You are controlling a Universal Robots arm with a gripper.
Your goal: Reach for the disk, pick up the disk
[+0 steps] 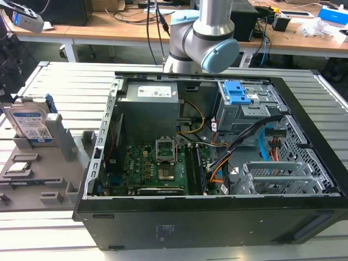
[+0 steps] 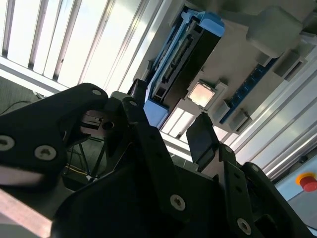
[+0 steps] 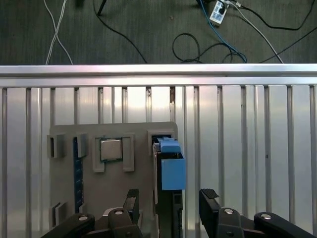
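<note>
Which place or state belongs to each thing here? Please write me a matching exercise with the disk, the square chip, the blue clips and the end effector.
Things:
1. disk
2. square chip
3. blue clips
4. end effector

Places or states:
A. on top of the drive cage inside the computer case
B. open, pointed toward the disk
C. standing on edge in the grey tray
D. lying flat in a recess of the grey tray

Pairs: 1-C, 2-D, 3-A, 4-B

exterior view: raised, oblique, over computer case [image 1: 190, 228]. both wrist views: close, past gripper [image 3: 170, 196], sharing grey tray [image 3: 89, 193].
</note>
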